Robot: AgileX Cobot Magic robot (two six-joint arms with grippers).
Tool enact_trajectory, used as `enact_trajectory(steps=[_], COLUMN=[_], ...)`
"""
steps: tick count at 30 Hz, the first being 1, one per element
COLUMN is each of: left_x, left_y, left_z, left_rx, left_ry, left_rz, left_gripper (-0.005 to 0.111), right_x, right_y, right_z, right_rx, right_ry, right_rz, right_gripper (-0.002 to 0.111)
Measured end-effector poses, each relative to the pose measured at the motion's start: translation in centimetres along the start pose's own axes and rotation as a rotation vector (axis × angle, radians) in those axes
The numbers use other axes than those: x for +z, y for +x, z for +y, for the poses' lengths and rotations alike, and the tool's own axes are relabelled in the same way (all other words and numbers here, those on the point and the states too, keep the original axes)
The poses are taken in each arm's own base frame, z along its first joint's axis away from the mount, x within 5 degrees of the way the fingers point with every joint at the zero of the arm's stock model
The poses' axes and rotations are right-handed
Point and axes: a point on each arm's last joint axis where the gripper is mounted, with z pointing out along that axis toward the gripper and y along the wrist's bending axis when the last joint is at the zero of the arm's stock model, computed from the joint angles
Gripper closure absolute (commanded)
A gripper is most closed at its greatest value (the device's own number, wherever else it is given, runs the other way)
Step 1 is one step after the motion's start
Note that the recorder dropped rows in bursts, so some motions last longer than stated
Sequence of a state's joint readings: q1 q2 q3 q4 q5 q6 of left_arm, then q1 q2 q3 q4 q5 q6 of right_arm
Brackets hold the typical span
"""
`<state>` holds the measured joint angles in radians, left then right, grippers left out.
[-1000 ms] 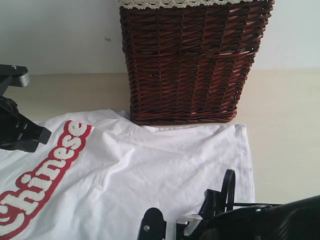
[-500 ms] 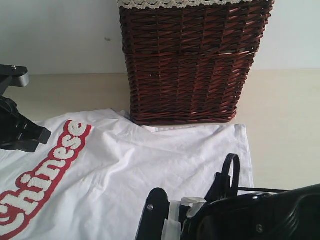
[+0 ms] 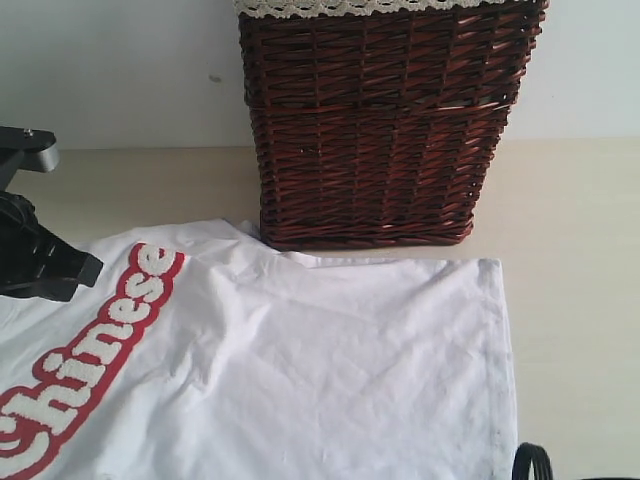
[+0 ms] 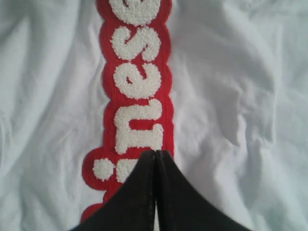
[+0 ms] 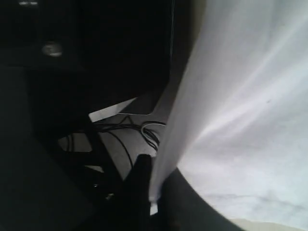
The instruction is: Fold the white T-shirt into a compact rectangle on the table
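The white T-shirt [image 3: 330,370] lies spread over the table [image 3: 580,260], its red-edged "Chinese" lettering [image 3: 100,340] running along the left side. In the left wrist view my left gripper [image 4: 155,154] is shut, its tips together just over the lettering [image 4: 137,86], and no cloth shows between them. The left arm [image 3: 40,265] shows at the left edge of the exterior view. In the right wrist view my right gripper [image 5: 153,195] is shut on an edge of the T-shirt [image 5: 240,120], which rises taut from the jaws. The exterior view does not show the right gripper.
A dark wicker basket [image 3: 380,130] with cream lace trim stands at the back, touching the shirt's far edge. Bare tabletop runs to the right of the shirt. A black cable loop [image 3: 530,465] peeks in at the bottom right. Cables and dark equipment [image 5: 120,130] lie beyond the held edge.
The right arm has moved mostly out past the exterior view's bottom edge. The shirt's right part now lies flatter and stretched, its corner shifted right and down. The left arm has not moved.
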<state>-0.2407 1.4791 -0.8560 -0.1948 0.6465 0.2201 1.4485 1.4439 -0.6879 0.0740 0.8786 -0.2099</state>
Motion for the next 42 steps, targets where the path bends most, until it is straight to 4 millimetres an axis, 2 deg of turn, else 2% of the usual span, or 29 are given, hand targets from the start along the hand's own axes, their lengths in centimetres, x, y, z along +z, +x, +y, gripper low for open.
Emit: enact_trajectory(steps=[2, 6, 8, 10, 13, 16, 19, 20, 25, 31, 32, 34, 37, 38, 40, 42], left_x=[0.0, 0.0, 0.0, 0.0, 0.0, 0.0, 0.0, 0.0, 0.0, 0.1, 0.5, 1.9, 3.8, 4.4, 4.8, 4.8], left_y=[0.0, 0.1, 0.1, 0.1, 0.1, 0.1, 0.3, 0.3, 0.6, 0.8, 1.0, 1.6, 2.4, 2.6, 2.7, 2.8], left_z=[0.0, 0.0, 0.0, 0.0, 0.0, 0.0, -0.1, -0.1, -0.1, 0.2, 0.7, 1.7, 2.5, 2.6, 2.7, 2.8], left_rx=[0.002, 0.004, 0.006, 0.006, 0.006, 0.006, 0.006, 0.006, -0.008, -0.021, -0.045, -0.080, -0.102, -0.099, -0.095, -0.080], left_ry=[0.000, 0.002, 0.003, 0.003, 0.003, 0.003, 0.006, 0.007, 0.014, -0.006, -0.032, -0.065, -0.075, -0.076, -0.079, -0.089], left_rz=[0.002, 0.010, 0.012, 0.012, 0.012, 0.012, 0.027, 0.033, 0.063, 0.088, 0.113, 0.209, 0.312, 0.344, 0.359, 0.361], left_gripper=[0.107, 0.107, 0.107, 0.107, 0.107, 0.107, 0.107, 0.107, 0.107, 0.107, 0.107, 0.107, 0.107, 0.107, 0.107, 0.107], right_x=[0.0, 0.3, 0.6, 0.6, 0.6, 0.3, -0.3, -0.5, -1.0, -0.4, 0.1, 1.2, 3.1, 4.2, 5.6, 6.1], right_y=[0.0, 0.2, 0.2, 0.2, 0.3, 0.8, 1.0, 1.0, 1.7, 5.2, 6.3, 7.7, 8.7, 9.0, 9.3, 9.9], right_z=[0.4, 0.5, 0.5, 0.5, -0.3, -2.1, -3.9, -4.7, -9.2, -14.7, -16.2, -17.8, -19.5, -20.2, -21.6, -23.5], right_rx=[-0.010, -0.017, -0.011, 0.007, 0.096, 0.166, 0.273, 0.311, 0.527, 0.831, 0.913, 1.009, 1.073, 1.084, 1.121, 1.168], right_ry=[-0.028, -0.043, -0.047, -0.044, 0.048, 0.264, 0.452, 0.497, 0.555, 0.468, 0.435, 0.403, 0.350, 0.329, 0.309, 0.314], right_rz=[0.002, 0.043, 0.062, 0.064, 0.083, 0.115, 0.101, 0.078, -0.047, -0.130, -0.141, -0.122, -0.094, -0.091, -0.089, -0.098], right_gripper=[0.087, 0.054, 0.046, 0.049, 0.064, 0.082, 0.105, 0.108, 0.108, 0.108, 0.108, 0.108, 0.108, 0.108, 0.108, 0.108])
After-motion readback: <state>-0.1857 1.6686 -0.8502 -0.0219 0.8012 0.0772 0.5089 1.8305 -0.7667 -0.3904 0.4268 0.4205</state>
